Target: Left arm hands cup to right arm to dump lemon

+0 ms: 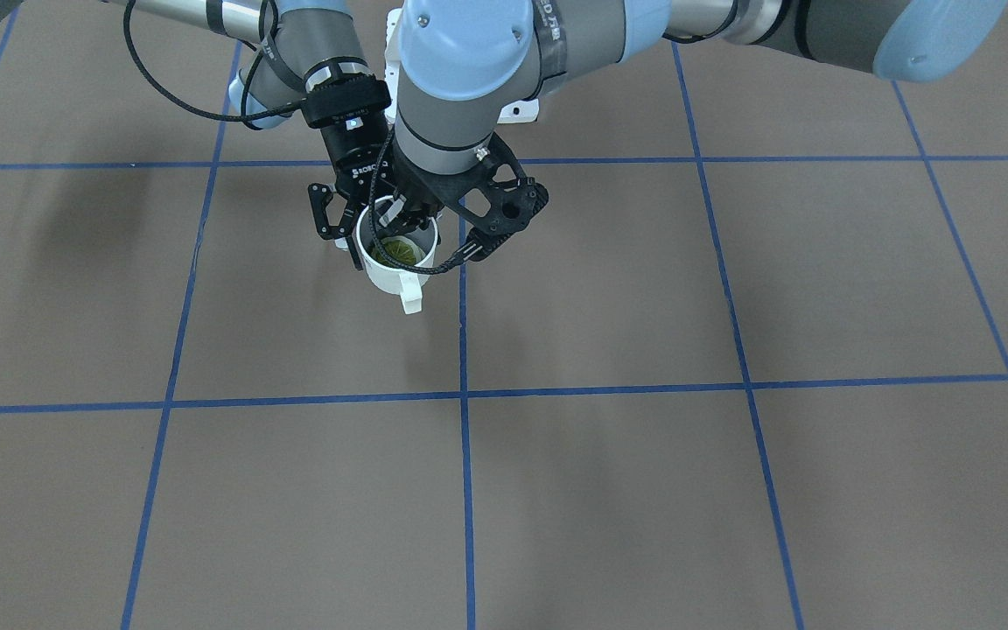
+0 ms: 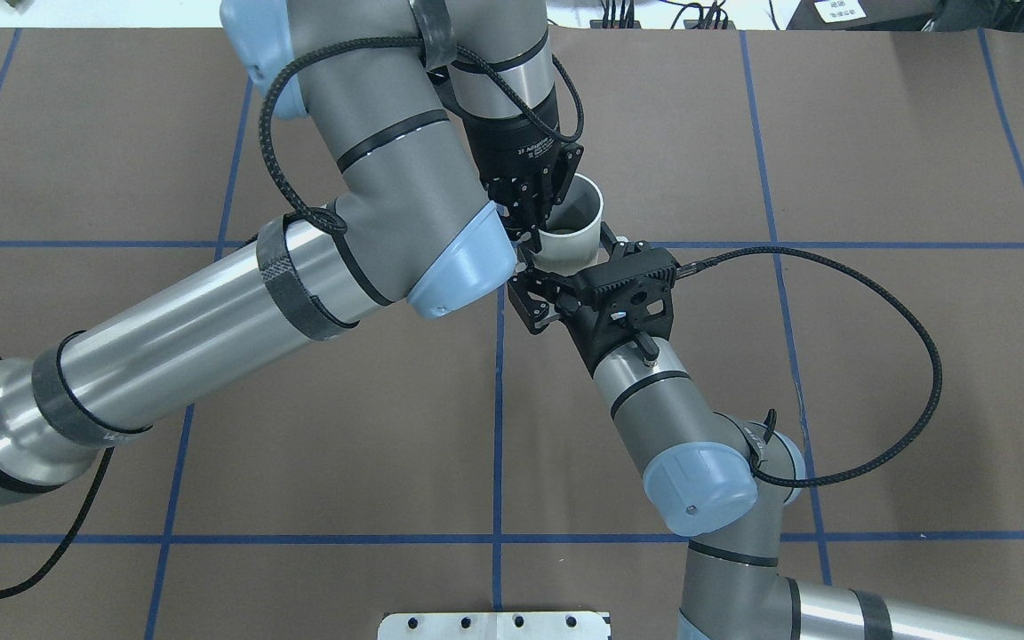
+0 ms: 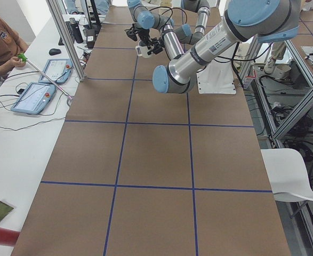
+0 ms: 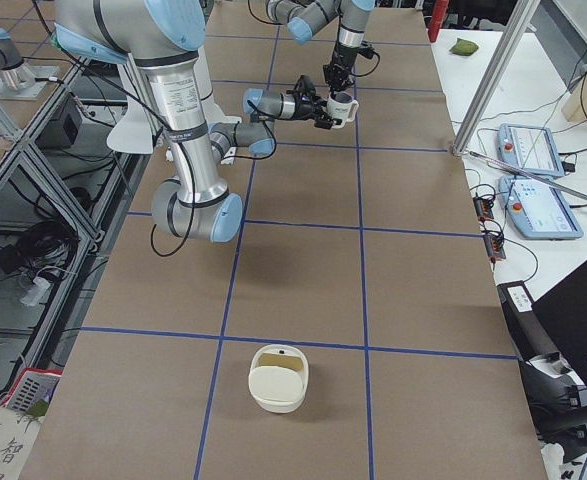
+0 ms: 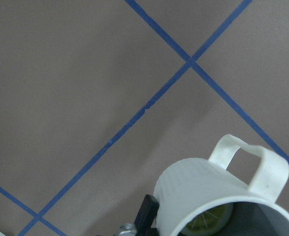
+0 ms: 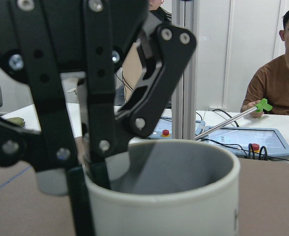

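Observation:
The white cup [image 1: 390,273] hangs above the table with its handle toward the operators' side. The yellow-green lemon [image 1: 399,251] lies inside it and also shows in the left wrist view [image 5: 208,222]. My left gripper [image 2: 534,227] comes straight down and is shut on the cup's rim [image 2: 579,244], one finger inside and one outside. My right gripper [image 2: 568,260] lies level at the cup's robot side. It is open, with its fingers [image 1: 322,212] on either side of the cup's body. I cannot tell whether they touch it. The right wrist view shows the cup [image 6: 183,196] very close.
A cream basket [image 4: 278,378] stands on the table far toward the robot's right end. The white robot base [image 1: 521,109] is behind the arms. Operators [image 6: 277,73] and tablets [image 4: 533,150] are at a side bench across the table. The arms' cables [image 2: 876,338] loop over the table.

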{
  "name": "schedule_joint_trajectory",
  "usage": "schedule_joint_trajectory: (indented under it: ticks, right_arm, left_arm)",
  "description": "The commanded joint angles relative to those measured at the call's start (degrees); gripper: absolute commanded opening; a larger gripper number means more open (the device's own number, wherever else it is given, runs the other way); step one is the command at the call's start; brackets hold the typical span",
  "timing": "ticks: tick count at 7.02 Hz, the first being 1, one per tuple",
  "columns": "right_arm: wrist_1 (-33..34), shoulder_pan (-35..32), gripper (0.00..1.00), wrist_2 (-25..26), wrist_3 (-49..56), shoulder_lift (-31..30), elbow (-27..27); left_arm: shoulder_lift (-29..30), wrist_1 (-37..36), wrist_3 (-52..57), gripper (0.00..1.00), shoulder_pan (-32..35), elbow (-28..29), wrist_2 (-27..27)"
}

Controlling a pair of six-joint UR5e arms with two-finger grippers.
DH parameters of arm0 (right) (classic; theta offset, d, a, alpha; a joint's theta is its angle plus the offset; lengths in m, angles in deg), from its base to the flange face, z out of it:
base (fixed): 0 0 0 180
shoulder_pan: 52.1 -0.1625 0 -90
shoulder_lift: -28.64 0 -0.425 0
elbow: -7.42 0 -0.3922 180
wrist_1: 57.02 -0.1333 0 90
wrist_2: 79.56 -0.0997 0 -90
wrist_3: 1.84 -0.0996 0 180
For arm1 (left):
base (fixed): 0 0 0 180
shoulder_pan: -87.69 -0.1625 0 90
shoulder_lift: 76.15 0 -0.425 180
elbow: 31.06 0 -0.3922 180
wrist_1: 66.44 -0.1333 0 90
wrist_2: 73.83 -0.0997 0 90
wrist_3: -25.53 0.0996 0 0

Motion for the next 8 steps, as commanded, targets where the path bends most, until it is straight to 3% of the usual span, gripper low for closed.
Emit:
schedule_joint_trajectory:
  ticks: [1,7,8]
  right_arm:
    - [0.03,0.00,0.99,0.00,0.07,-0.05,-0.04]
    - [-0.15,0.00,0.98,0.09,0.07,-0.23,-0.65]
    - [-0.06,0.09,0.87,0.00,0.16,-0.41,-0.74]
  left_arm:
    - [-0.05,0.00,-0.21,0.00,-0.36,-0.28,0.00]
    - [-0.22,-1.05,-1.17,0.00,-0.97,-1.69,0.00]
    - [-0.14,-1.05,-1.17,0.00,-1.06,-1.69,0.00]
